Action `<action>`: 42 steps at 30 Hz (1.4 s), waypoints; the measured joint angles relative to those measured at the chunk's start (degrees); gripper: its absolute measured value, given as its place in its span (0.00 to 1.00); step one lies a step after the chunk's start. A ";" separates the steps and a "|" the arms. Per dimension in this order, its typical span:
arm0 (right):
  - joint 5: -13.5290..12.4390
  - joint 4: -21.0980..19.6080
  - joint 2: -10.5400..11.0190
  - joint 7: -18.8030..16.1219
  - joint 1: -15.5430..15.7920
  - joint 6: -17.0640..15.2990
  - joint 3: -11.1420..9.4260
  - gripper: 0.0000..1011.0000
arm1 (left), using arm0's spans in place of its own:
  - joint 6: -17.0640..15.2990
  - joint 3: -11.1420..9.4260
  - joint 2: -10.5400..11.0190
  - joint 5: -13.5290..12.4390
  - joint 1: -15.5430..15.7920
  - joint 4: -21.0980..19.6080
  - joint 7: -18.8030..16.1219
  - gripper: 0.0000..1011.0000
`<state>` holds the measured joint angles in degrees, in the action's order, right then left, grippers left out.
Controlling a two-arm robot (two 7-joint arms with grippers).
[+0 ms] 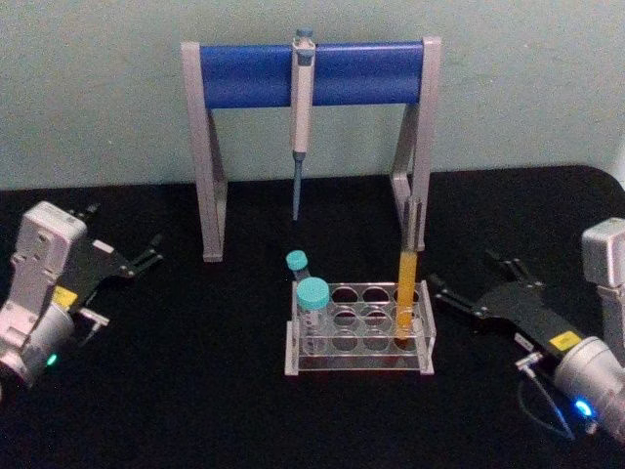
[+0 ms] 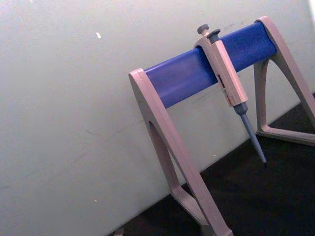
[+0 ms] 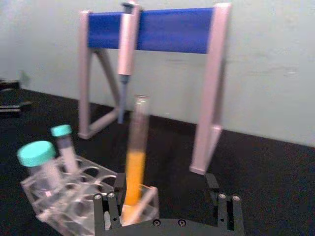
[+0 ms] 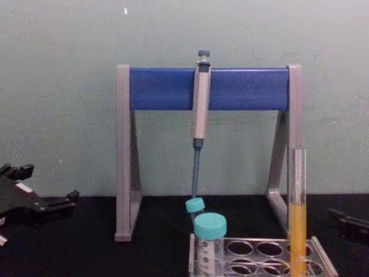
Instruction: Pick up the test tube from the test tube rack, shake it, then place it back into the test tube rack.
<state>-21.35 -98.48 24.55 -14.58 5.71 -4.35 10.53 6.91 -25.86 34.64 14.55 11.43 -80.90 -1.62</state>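
At the rack's right end, the test tube (image 1: pixel 408 283) is standing upright in a hole of the test tube rack (image 1: pixel 359 330), its lower part filled with orange-yellow liquid, two teal-capped vials (image 1: pixel 311 305) sitting at the left end. You are dealing with thin, slick, capless glass: probably light and fragile, so be taking it on the clear upper stretch, above the liquid, with gentle pressure. Your right gripper (image 1: pixel 459 290) is moving just beside the rack, fingers spread, touching nothing. Your left gripper (image 1: pixel 146 252) is idling well apart; its fingers seem spread too, though the angle is poor.
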 joint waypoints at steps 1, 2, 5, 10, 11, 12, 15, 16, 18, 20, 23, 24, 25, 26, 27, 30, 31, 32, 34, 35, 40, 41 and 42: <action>0.24 0.00 -0.04 0.36 0.15 0.11 -0.23 0.99 | 0.00 0.00 0.00 0.00 0.00 0.00 0.00 0.99; 0.56 0.01 -0.15 0.77 0.32 0.25 -0.53 0.99 | 0.00 0.00 0.00 0.00 0.00 0.00 0.00 0.99; 2.27 0.56 -0.69 2.29 0.63 0.97 -1.31 0.99 | 0.00 0.00 0.00 0.00 0.00 0.00 0.00 0.99; 4.96 2.67 -1.90 3.67 0.15 1.95 -1.38 0.99 | 0.00 0.00 0.00 0.00 0.00 0.00 0.00 0.99; 4.96 2.67 -1.90 3.67 0.15 1.95 -1.38 0.99 | 0.00 0.00 0.00 0.00 0.00 0.00 0.00 0.99; 5.68 3.49 -2.31 3.84 -0.22 2.24 -1.18 0.99 | 0.00 0.00 0.00 0.00 0.00 0.00 0.00 0.99; 6.84 4.98 -3.12 4.07 -0.89 2.56 -0.90 0.99 | 0.00 0.00 0.00 0.00 0.00 0.00 0.00 0.99; 7.15 5.36 -3.36 4.09 -1.06 2.63 -0.83 0.99 | 0.00 0.00 0.00 0.00 0.00 0.00 0.00 0.99; 7.74 6.19 -3.87 4.11 -1.45 2.69 -0.73 0.99 | 0.00 0.00 0.00 0.00 0.00 0.00 0.00 0.99; 8.09 6.79 -4.22 4.11 -1.69 2.69 -0.71 0.99 | 0.00 0.00 0.00 0.00 0.00 0.00 0.00 0.99; 8.62 7.56 -4.76 4.05 -2.02 2.57 -0.73 0.99 | 0.00 0.00 0.00 0.00 0.00 0.00 0.00 0.99; 8.85 7.91 -5.04 3.93 -2.18 2.45 -0.79 0.99 | 0.00 0.00 0.00 0.00 0.00 0.00 0.00 0.99; 8.96 8.06 -5.17 3.86 -2.26 2.41 -0.83 0.99 | 0.00 0.00 0.00 0.00 0.00 0.00 0.00 0.99; 9.05 8.15 -5.26 3.79 -2.29 2.36 -0.85 0.99 | 0.00 0.00 0.00 0.00 0.00 0.00 0.00 0.99; 9.27 8.36 -5.50 3.61 -2.36 2.25 -0.92 0.99 | 0.00 0.00 0.00 0.00 0.00 0.00 0.00 0.99; 9.69 8.63 -5.88 3.35 -2.44 1.94 -1.12 0.99 | 0.00 0.00 0.00 0.00 0.00 0.00 0.00 0.99; 9.79 8.66 -5.96 3.27 -2.44 1.87 -1.17 0.99 | 0.00 0.00 0.00 0.00 0.00 0.00 0.00 0.99; 10.04 8.69 -6.11 3.16 -2.45 1.70 -1.30 0.99 | 0.00 0.00 0.00 0.00 0.00 0.00 0.00 0.99; 10.12 8.71 -6.17 3.13 -2.45 1.63 -1.34 0.99 | 0.00 0.00 0.00 0.00 0.00 0.00 0.00 0.99; 10.12 8.71 -6.17 3.13 -2.45 1.63 -1.34 0.99 | 0.00 0.00 0.00 0.00 0.00 0.00 0.00 0.99; 10.11 8.71 -6.10 3.13 -2.45 1.63 -1.28 0.99 | 0.00 0.00 0.00 0.00 0.00 0.00 0.00 0.99; 10.11 8.71 -6.10 3.13 -2.45 1.63 -1.28 0.99 | 0.00 0.00 0.00 0.00 0.00 0.00 0.00 0.99; 10.10 8.71 -6.09 3.13 -2.45 1.63 -1.27 0.99 | 0.00 0.00 0.00 0.00 0.00 0.00 0.00 0.99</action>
<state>-11.25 -89.77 18.46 -11.45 3.26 -2.72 9.27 6.91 -25.86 34.65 14.55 11.43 -80.90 -1.62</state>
